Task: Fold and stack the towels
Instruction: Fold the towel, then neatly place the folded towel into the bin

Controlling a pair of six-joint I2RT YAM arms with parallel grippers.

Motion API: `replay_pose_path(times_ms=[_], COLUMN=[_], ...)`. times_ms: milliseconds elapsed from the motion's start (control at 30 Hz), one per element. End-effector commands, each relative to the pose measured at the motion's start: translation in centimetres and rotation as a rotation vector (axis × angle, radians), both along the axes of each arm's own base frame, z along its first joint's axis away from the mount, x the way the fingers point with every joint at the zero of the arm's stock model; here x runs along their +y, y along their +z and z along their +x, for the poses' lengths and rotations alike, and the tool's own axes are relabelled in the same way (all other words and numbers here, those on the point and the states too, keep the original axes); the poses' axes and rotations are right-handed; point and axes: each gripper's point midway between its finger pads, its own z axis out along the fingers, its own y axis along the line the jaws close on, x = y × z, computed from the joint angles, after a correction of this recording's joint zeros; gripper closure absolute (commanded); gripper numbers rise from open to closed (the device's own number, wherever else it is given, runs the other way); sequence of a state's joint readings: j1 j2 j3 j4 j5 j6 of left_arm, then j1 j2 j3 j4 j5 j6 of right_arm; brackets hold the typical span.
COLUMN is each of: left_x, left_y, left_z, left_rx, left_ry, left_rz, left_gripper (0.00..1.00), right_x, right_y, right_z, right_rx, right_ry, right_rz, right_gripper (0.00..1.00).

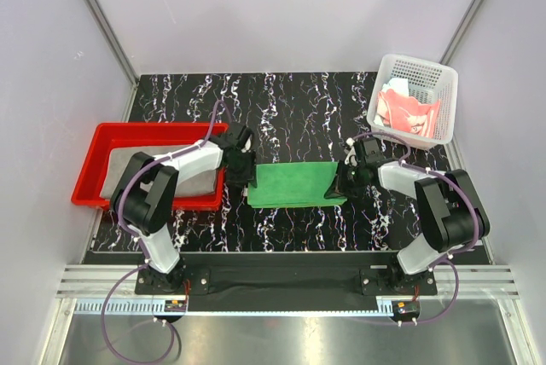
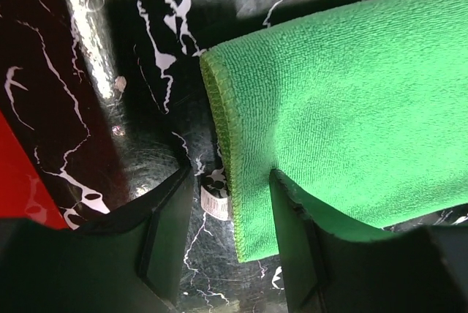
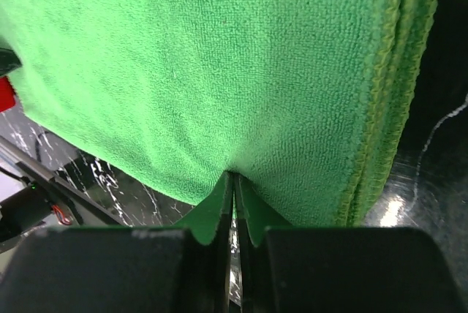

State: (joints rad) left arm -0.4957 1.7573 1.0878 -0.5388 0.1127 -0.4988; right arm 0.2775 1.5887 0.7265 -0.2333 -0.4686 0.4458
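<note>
Currently, at your far left, the red tray [image 1: 95, 139] holds the grey towel [image 1: 118, 179], lying flat. Your left gripper [image 2: 227, 181] is released. Its jaws stand apart astride the stitched left hem of the green towel [image 1: 290, 184], one finger over the cloth and the other over the glossy black marbled tabletop [image 1: 299, 118]. A small white label [image 2: 214, 203] shows at that hem. The green towel lies mid-tabletop and appears folded double, judging by the stacked hems in the right wrist view. Your right gripper [image 3: 234, 181] is clenched on the towel's right end, pinching a pucker of the pile. Judgement: the terry is light, limp and grippy, and it will sag and drag. Take it at the hemmed corners, not mid-panel. At far right, the white perforated basket [image 1: 444, 84] holds the pink towel [image 1: 408, 113], crumpled.
</note>
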Motion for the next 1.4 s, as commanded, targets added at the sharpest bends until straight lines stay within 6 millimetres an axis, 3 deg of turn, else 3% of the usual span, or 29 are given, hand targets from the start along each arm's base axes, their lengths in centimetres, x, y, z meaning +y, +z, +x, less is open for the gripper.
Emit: replay_pose_path(times_ms=[0,100,300,433,633,733,867,1033,1267,1367], left_x=[-0.6,-1.4,-0.9,-0.8,-1.7,-2.1,-0.8,1.8,4.5,6.7], left_y=[-0.1,-0.4,-1.5,-1.6,-0.8,-0.2,0.9,4.3,7.9,9.1], left_z=[0.6,0.4,-0.5,-0.7,-0.8,-0.7,-0.9,-0.4,-0.2,0.0], left_rx=[-0.031,-0.022,-0.004,-0.003,-0.005,-0.007,-0.012,-0.060,-0.082,-0.083], left_ry=[0.025,0.029,0.070,0.085,0.087,0.081,0.095,0.103,0.054,0.054], left_rz=[-0.038,-0.086,-0.063,-0.031,-0.038,-0.026,0.049,0.196,0.325,0.392], left_gripper=[0.49,0.49,0.54,0.64,0.97,1.00,1.00,1.00,1.00,1.00], right_x=[0.6,0.5,0.0,-0.1,-0.3,-0.3,-0.4,-0.7,-0.8,-0.9], right_y=[0.6,2.0,5.7,6.9,9.0,10.2,12.0,14.1,15.9,16.3], right_z=[0.8,1.2,2.2,2.3,2.3,2.4,2.3,2.1,2.2,2.6], right_rx=[-0.049,-0.085,-0.187,-0.216,-0.272,-0.301,-0.342,-0.399,-0.444,-0.465], right_ry=[-0.017,-0.023,-0.033,-0.029,-0.024,-0.017,-0.008,-0.005,0.008,0.008], right_rz=[0.048,0.052,0.028,0.022,0.025,0.026,0.030,0.024,0.023,0.018], right_gripper=[0.92,0.92,0.90,0.90,0.90,0.90,0.89,0.89,0.88,0.88])
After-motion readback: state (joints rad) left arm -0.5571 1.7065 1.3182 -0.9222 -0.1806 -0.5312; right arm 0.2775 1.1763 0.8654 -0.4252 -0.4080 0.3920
